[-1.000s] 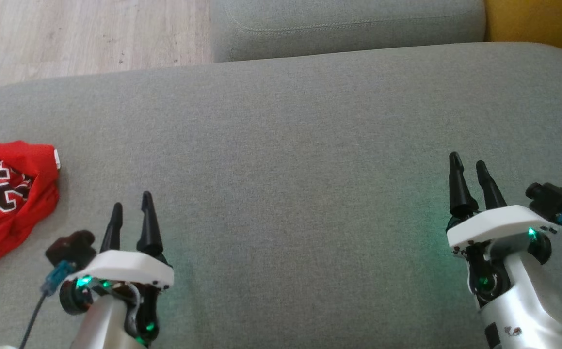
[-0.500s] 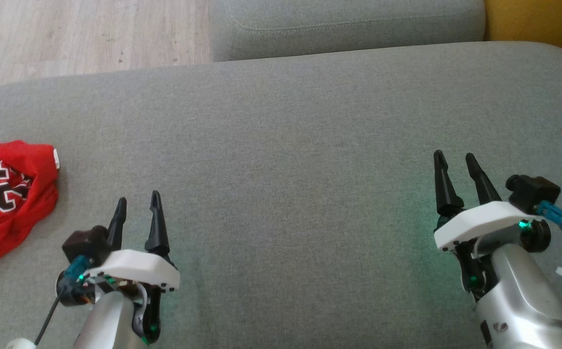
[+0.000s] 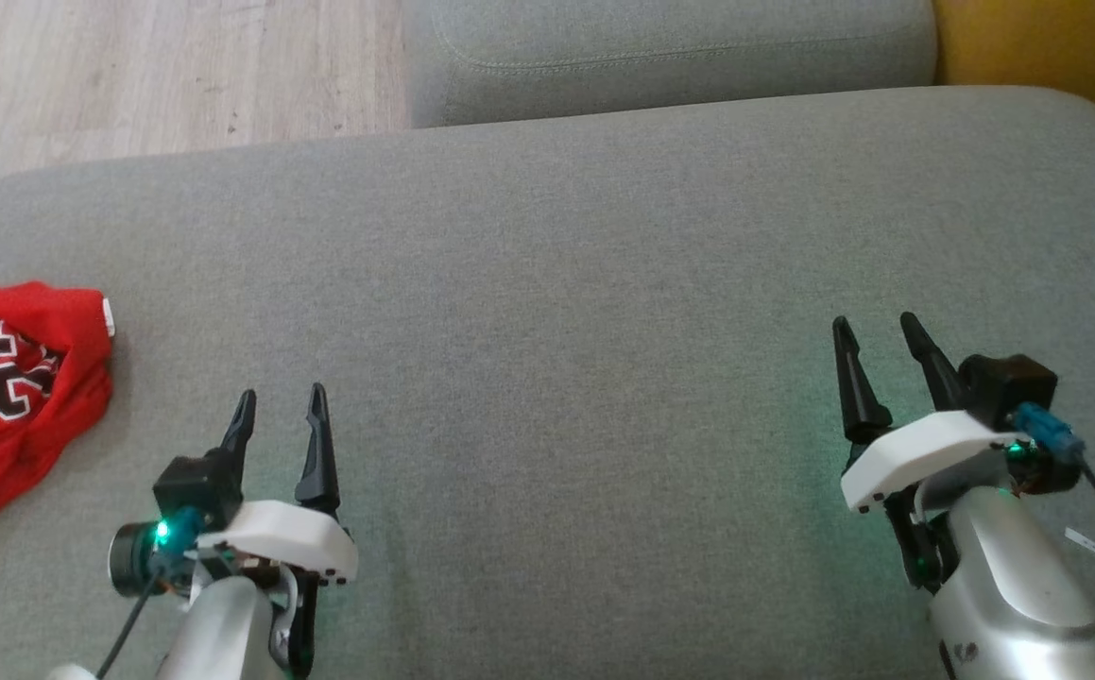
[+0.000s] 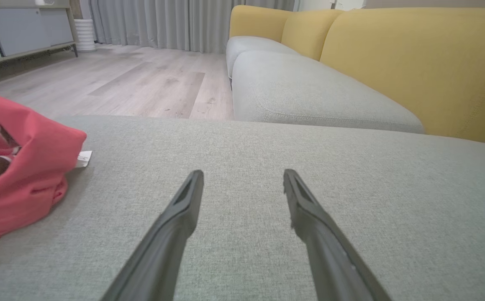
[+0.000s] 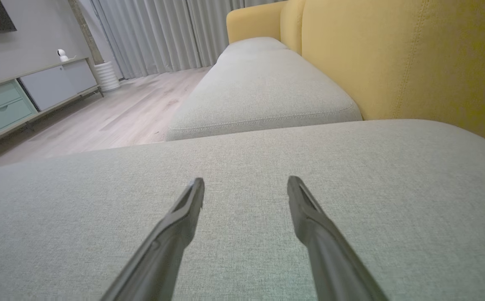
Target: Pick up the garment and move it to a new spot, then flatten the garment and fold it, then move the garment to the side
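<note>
In the head view, the left gripper (image 3: 282, 390) hangs low over the grey sofa seat (image 3: 556, 283). Its two dark fingers are spread apart, with nothing between them. The garment (image 3: 8, 397) is red with black and white letters. It lies in a crumpled heap on the seat, off to the left of this gripper, near it but not touching. The right gripper (image 3: 874, 321) is far over on the other side, well apart from the garment, and it is open and empty too. Past both sets of fingertips there is bare grey seat, then a second cushion (image 3: 670, 47), the wood floor (image 3: 179, 66) and a bit of yellow sofa back (image 3: 1048, 47).

In the left wrist view, the left gripper (image 4: 243, 172) points along the seat with a wide gap between its fingers. The garment (image 4: 24, 179) sits to the left of the fingers in a soft red lump, and a small white tag (image 4: 84, 158) pokes out at its edge.

In the right wrist view, the right gripper (image 5: 246, 179) has its fingers wide apart over plain grey seat. Far ahead stand grey curtains (image 5: 162, 33) and a low cabinet (image 5: 16, 100).
</note>
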Available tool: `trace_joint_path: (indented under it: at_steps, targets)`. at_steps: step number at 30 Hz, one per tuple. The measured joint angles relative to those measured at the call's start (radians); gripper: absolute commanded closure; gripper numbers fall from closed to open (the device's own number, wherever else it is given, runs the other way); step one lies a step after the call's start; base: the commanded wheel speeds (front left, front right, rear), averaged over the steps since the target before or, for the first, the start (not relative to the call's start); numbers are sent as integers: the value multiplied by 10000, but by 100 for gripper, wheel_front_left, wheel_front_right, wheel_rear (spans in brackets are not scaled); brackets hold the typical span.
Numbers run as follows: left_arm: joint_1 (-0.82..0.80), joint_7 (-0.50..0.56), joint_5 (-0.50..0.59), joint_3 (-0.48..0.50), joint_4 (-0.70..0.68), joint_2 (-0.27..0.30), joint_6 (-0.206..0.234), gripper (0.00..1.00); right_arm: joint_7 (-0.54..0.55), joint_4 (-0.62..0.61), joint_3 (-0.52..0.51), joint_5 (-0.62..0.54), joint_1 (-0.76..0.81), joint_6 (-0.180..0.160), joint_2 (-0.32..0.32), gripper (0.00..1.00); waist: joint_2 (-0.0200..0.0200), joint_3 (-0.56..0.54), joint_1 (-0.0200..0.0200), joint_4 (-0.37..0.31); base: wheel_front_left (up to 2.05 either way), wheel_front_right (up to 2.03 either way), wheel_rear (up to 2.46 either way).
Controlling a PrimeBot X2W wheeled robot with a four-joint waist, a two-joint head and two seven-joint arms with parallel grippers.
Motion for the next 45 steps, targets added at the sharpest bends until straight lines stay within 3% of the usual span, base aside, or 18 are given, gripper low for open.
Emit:
trace_joint_path:
  at_steps: [12,32,39,45]
  targets:
    - [346,-336,1112,366,0,-58,556,0,-366,219,-593,-1597,2,0,105,0,0,-44,0,-58,0,0,0]
    - [430,-336,978,619,-167,-67,671,0,-366,357,-899,-1770,9,0,311,0,0,28,0,136,0,0,0]
    - [433,-336,859,405,-192,-69,673,0,-366,351,-671,-1733,15,0,309,0,0,129,0,621,0,0,0]
    - [493,-336,729,109,-234,-82,692,0,-366,351,-407,-1499,36,0,311,0,0,176,0,1582,0,0,0]
